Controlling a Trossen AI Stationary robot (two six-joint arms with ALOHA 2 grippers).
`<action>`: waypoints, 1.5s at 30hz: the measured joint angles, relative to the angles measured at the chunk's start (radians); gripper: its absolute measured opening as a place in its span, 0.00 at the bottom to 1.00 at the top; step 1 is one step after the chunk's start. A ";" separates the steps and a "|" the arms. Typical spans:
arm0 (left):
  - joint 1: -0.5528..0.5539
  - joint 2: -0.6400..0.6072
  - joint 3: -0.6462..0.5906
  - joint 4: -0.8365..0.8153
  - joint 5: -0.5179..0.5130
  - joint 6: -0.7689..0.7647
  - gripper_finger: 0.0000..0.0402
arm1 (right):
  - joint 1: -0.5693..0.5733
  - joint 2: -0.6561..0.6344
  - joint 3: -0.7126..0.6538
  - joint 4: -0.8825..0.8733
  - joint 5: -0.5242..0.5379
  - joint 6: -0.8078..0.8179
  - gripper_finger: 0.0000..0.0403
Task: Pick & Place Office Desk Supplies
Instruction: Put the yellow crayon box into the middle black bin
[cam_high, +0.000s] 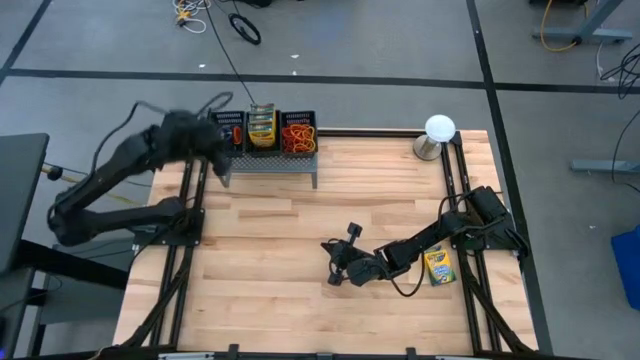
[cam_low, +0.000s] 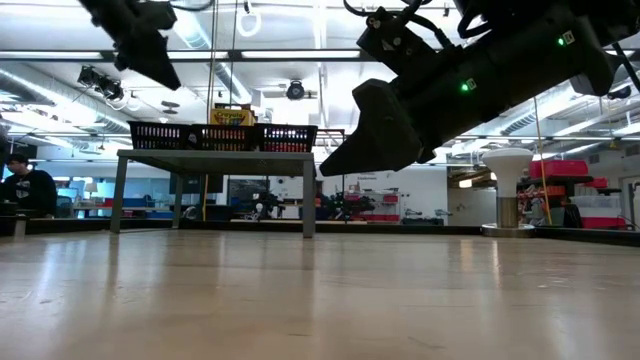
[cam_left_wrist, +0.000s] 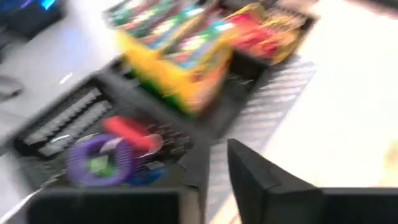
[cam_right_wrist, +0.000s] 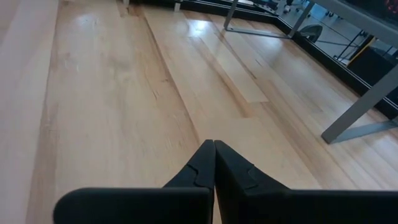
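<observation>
A black three-part basket (cam_high: 268, 131) stands on a grey metal riser (cam_high: 270, 163) at the table's far edge. Its left part holds purple, red and blue rubber bands (cam_left_wrist: 106, 158), the middle part crayon boxes (cam_left_wrist: 180, 62), the right part red and orange bands (cam_high: 297, 134). My left gripper (cam_left_wrist: 217, 152) hovers above the basket's left part and the riser's near edge, fingers a narrow gap apart with nothing between them. Another crayon box (cam_high: 438, 266) lies flat on the table beside my right arm. My right gripper (cam_right_wrist: 214, 144) is shut and empty, just above the bare table near the middle.
A white ball on a metal base (cam_high: 438, 132) stands at the table's far right corner. Black frame rails (cam_high: 462, 190) run along the left and right sides. Bare wood lies between the riser and my right gripper (cam_high: 333, 270).
</observation>
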 joint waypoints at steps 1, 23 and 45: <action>-0.050 -0.041 -0.050 0.051 -0.001 -0.019 0.13 | 0.000 0.000 0.000 0.000 0.000 0.002 0.01; -0.845 0.120 -0.821 1.550 -0.277 0.023 0.02 | 0.074 0.000 -0.037 0.054 -0.099 0.115 0.01; -0.834 0.702 -0.784 2.079 -0.212 -0.019 0.04 | 0.185 -0.635 -0.077 -1.432 -0.420 1.009 0.04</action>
